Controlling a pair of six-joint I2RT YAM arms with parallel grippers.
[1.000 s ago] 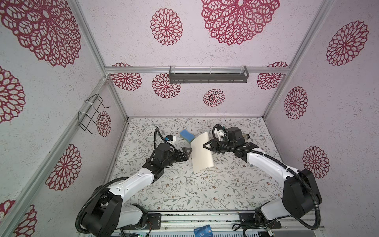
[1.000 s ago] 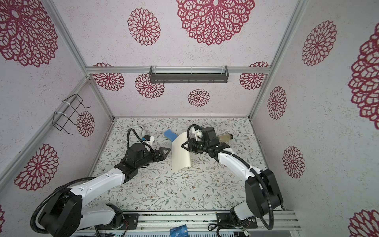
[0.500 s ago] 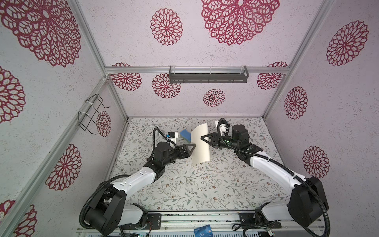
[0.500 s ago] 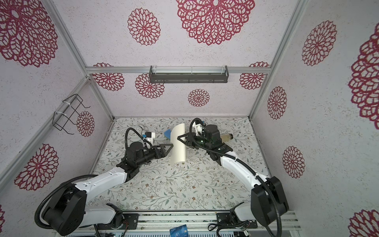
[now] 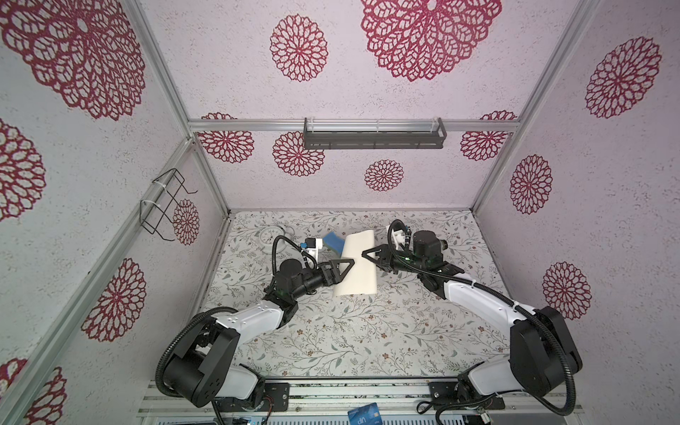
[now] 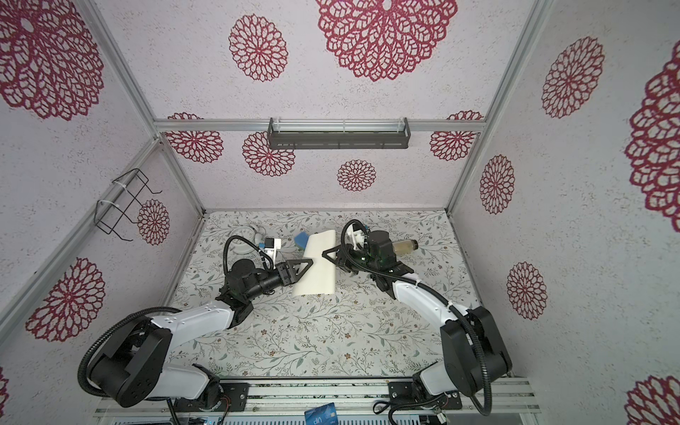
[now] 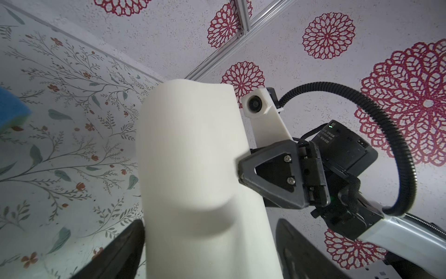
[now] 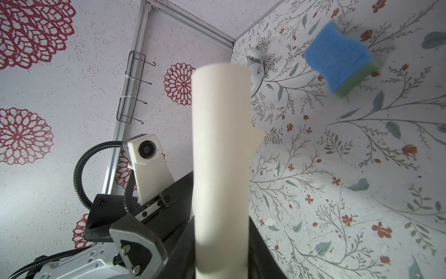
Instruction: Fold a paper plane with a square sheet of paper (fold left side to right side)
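One square sheet of paper [image 5: 356, 266] [image 6: 315, 266] stands lifted over the middle of the floral tabletop [image 5: 331, 331], toward the back, between two claws. It is plain cream and unmarked, bent over into a tall soft arch. The top is a rounded bend rather than a sharp crease, and no pressed fold line shows. Its lower edge hangs close to the tabletop; whether it touches cannot be told. In the right wrist view the sheet [image 8: 220, 169] looks like a narrow column with one loose corner poking out at its side. In the left wrist view its face [image 7: 193, 157] carries a shallow dent low down.

The right claw [image 5: 368, 257] [image 6: 327, 257] grips the sheet's right edge, and its triangular finger [image 7: 265, 174] presses against the paper. The left claw [image 5: 347, 266] [image 6: 307, 266] meets the left side with its fingers [image 7: 120, 251] spread wide and the sheet passing between them.

Just behind the sheet's left side lies one blue sponge [image 5: 333, 243] [image 8: 337, 65], partly hidden by the paper. One white alarm clock [image 5: 270, 237] sits farther left, near the back corner. One small clear bottle [image 6: 404, 245] shows behind the right wrist. The open stretch of tabletop lies in front of the sheet, between the two arms. The side walls and back wall close off the other three sides.
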